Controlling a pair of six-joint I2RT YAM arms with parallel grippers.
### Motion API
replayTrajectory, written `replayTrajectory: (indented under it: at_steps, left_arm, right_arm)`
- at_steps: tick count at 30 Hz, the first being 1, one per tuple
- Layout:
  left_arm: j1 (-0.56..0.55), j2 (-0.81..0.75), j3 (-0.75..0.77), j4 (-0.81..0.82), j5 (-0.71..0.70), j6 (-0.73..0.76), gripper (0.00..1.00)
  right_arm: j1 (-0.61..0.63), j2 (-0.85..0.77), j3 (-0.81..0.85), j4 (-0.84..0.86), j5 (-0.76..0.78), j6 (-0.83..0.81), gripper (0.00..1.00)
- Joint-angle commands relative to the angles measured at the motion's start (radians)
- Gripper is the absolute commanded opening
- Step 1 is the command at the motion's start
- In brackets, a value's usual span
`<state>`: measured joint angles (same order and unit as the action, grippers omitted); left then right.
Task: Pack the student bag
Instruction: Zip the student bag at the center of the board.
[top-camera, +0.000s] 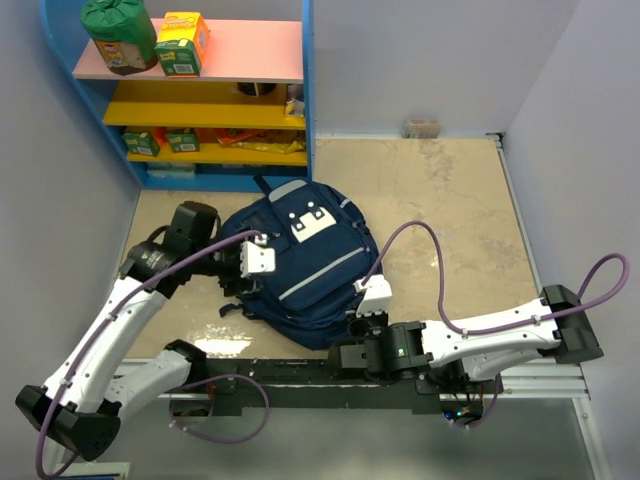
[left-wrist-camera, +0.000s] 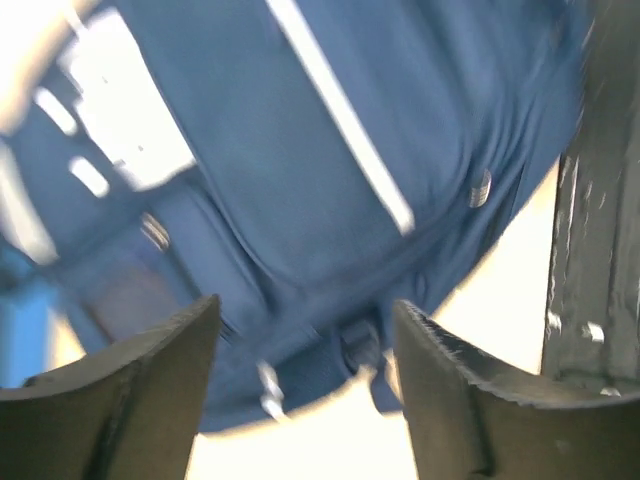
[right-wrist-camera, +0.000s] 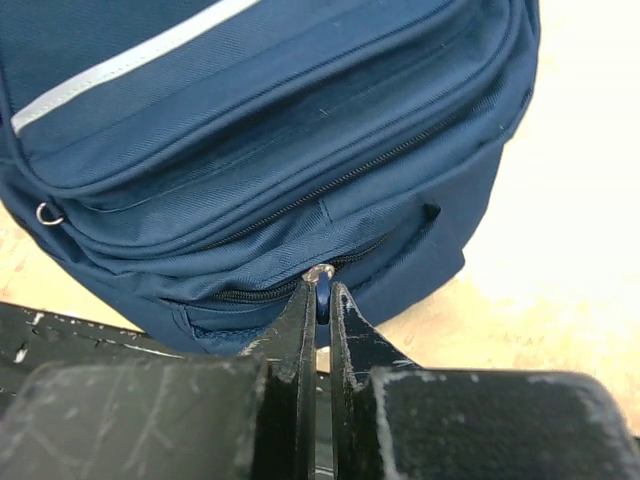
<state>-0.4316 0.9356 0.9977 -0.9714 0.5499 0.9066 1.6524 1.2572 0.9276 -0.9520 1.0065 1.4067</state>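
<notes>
The student bag (top-camera: 300, 262) is a navy backpack that lies flat on the table, with a white patch and a light stripe. My right gripper (top-camera: 362, 308) is at the bag's near right edge. In the right wrist view it (right-wrist-camera: 319, 300) is shut on the blue zipper pull (right-wrist-camera: 322, 297) of the lowest front pocket, whose zip (right-wrist-camera: 250, 294) looks partly open. My left gripper (top-camera: 262, 252) hovers over the bag's left side. In the blurred left wrist view it (left-wrist-camera: 305, 335) is open and empty, and the bag (left-wrist-camera: 330, 180) fills the frame beyond the fingers.
A blue shelf unit (top-camera: 200, 90) with boxes and packets stands at the back left, close behind the bag. A small object (top-camera: 422, 127) lies by the back wall. A black rail (top-camera: 300, 385) runs along the near edge. White walls enclose both sides.
</notes>
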Motion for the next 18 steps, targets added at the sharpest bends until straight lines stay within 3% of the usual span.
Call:
replayTrajectory:
  at_steps: [1,3,6,10,16,18]
  left_arm:
    - [-0.009,-0.009,0.117,-0.043,0.333,-0.011,0.78]
    - [-0.092,0.008,0.060,0.003,0.366,-0.061,0.81]
    - [-0.217,0.028,-0.052,0.143,0.300,-0.141,0.81]
    - [-0.237,0.107,-0.096,0.291,0.346,-0.228,0.72]
    - [-0.312,0.238,-0.041,0.358,0.317,-0.310,0.64]
    - [-0.351,0.265,-0.039,0.355,0.315,-0.308,0.55]
  right_arm:
    - [-0.008,-0.047,-0.013,0.119,0.104,-0.077,0.00]
    - [-0.006,-0.051,-0.030,0.140,0.098,-0.071,0.00]
    - [-0.008,-0.068,-0.055,0.154,0.090,-0.045,0.00]
    - [-0.006,-0.084,-0.075,0.183,0.072,-0.025,0.00]
    - [-0.008,-0.061,-0.039,0.124,0.075,0.021,0.00]
    - [-0.006,-0.076,-0.039,0.121,0.073,0.029,0.00]
